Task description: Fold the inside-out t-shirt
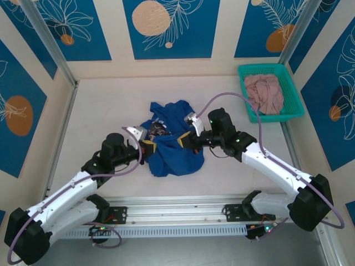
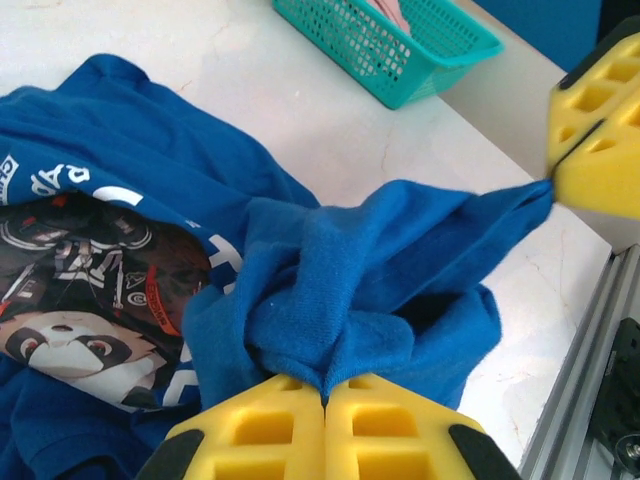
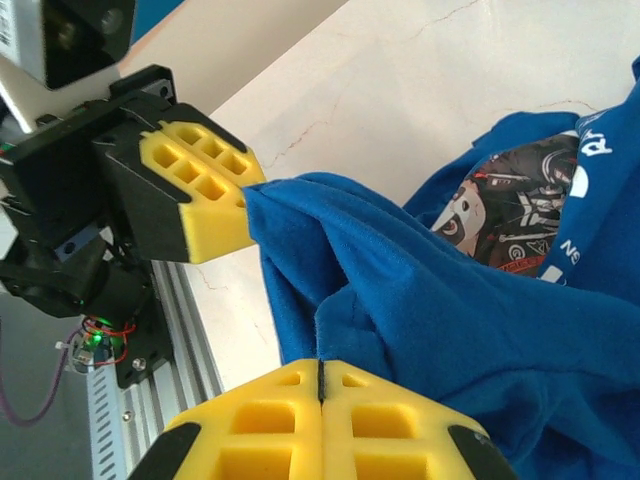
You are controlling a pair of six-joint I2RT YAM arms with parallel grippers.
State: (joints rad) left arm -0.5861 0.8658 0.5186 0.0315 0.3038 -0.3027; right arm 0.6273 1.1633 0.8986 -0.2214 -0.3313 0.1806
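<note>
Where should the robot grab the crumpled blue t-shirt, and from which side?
Grab the t-shirt by a raised fold, coming in low from its left and right. It lies crumpled, so ridges stick up. The left gripper and right gripper each pinch one, cloth stretched between them.

t-shirt (image 2: 400,250): soft blue knit cloth, matt, a bit fuzzy
print (image 2: 80,290): smoother than the cloth
finger pads (image 3: 250,430): yellow, matt, kinda foamy-looking
table (image 2: 330,130): smooth, pale, faintly marbled
basket (image 2: 390,55): teal plastic mesh, slightly glossy
rail (image 1: 177,208): bare metal, dull sheen
</note>
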